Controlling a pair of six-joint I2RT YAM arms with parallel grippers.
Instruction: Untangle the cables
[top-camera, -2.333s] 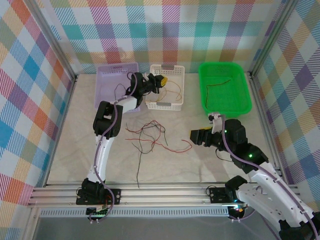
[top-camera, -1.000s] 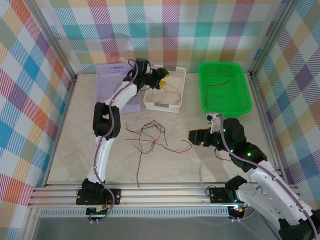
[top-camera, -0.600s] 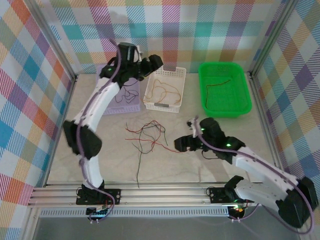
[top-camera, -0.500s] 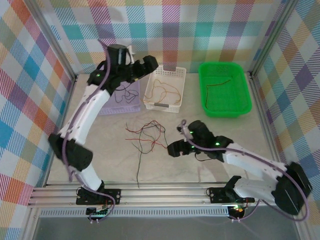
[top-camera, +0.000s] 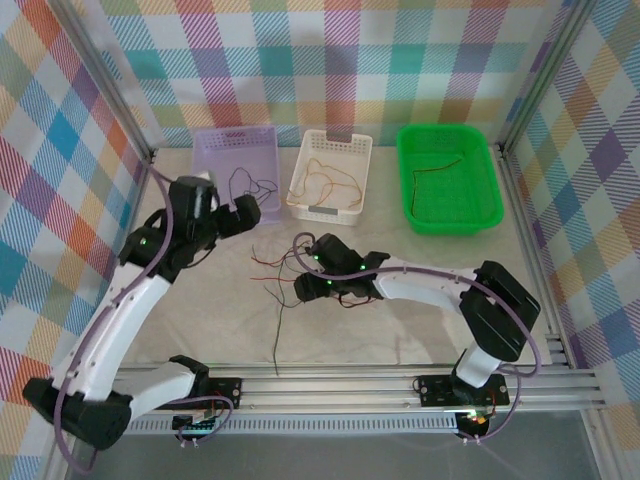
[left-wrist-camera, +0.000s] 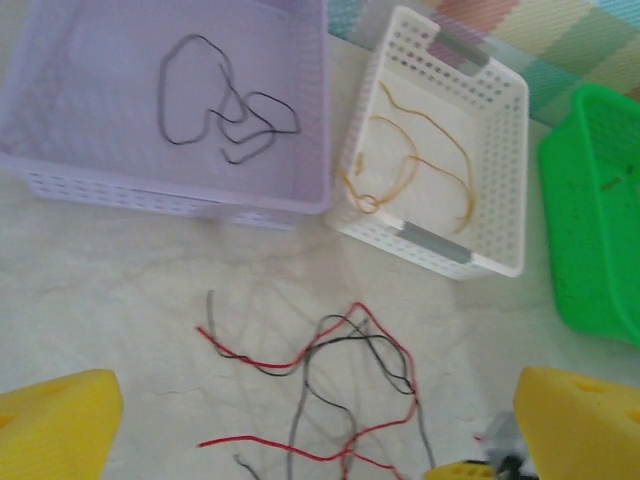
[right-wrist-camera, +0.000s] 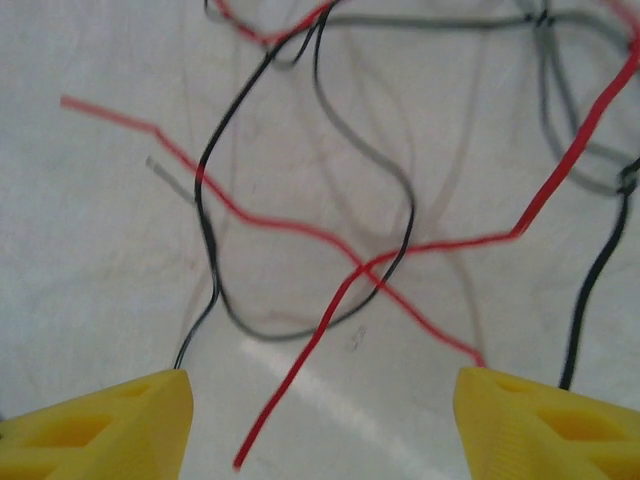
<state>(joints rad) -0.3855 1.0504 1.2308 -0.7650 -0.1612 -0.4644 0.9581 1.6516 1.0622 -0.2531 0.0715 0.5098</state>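
1. The left gripper (top-camera: 247, 212) is sitting higher and nearer than in the preceding frame, where it was above the purple basket (top-camera: 215, 150). It is now hovering over the bench (top-camera: 400, 340), just in front of that basket.
2. In the left wrist view, the left gripper (left-wrist-camera: 320, 430) is standing released, its fingers wide apart with nothing between them.
3. The right gripper (top-camera: 303, 288) is reaching further left than before and is now at the tangle's near side.
4. In the right wrist view, the right gripper (right-wrist-camera: 320, 420) is standing released, its fingers straddling red and black strands without clamping them.
5. The cables (top-camera: 290, 262) are lying tangled mid-bench, in front of the white basket (top-camera: 345, 140), in the same place as before.
6. The tangle's long axis is running far-to-near: 1 dark strand (top-camera: 279, 335) is trailing toward the near edge, while the red ends are pointing left and right.
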